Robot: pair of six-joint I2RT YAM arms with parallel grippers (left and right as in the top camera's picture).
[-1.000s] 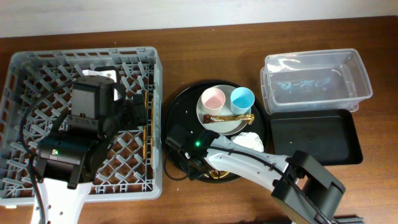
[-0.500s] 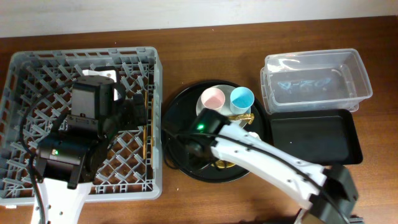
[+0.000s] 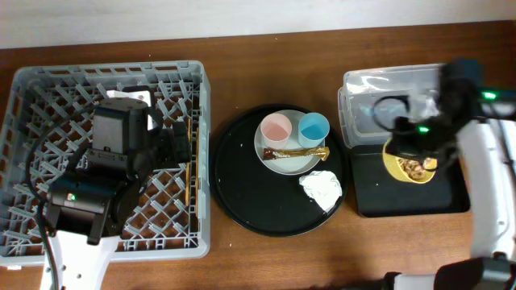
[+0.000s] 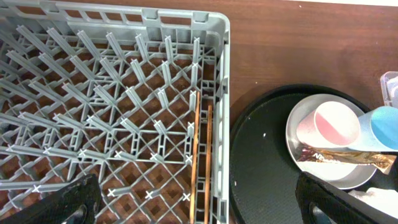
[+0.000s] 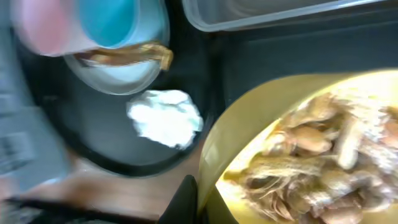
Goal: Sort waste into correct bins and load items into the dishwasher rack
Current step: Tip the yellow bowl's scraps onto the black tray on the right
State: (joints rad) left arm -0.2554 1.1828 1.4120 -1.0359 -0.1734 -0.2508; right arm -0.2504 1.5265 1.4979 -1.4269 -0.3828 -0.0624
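Bowl (image 5: 249, 124) looks stiff, light and slick, loose scraps (image 5: 323, 155) inside; right gripper (image 5: 198, 190) pinches its rim, so tip slowly; left gripper (image 4: 198, 186) stands wide, empty

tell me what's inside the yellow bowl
Beige crumbly food scraps lie piled in the yellow bowl, with some longer pieces among them. They cover the bowl's bottom, so anything underneath cannot be seen.
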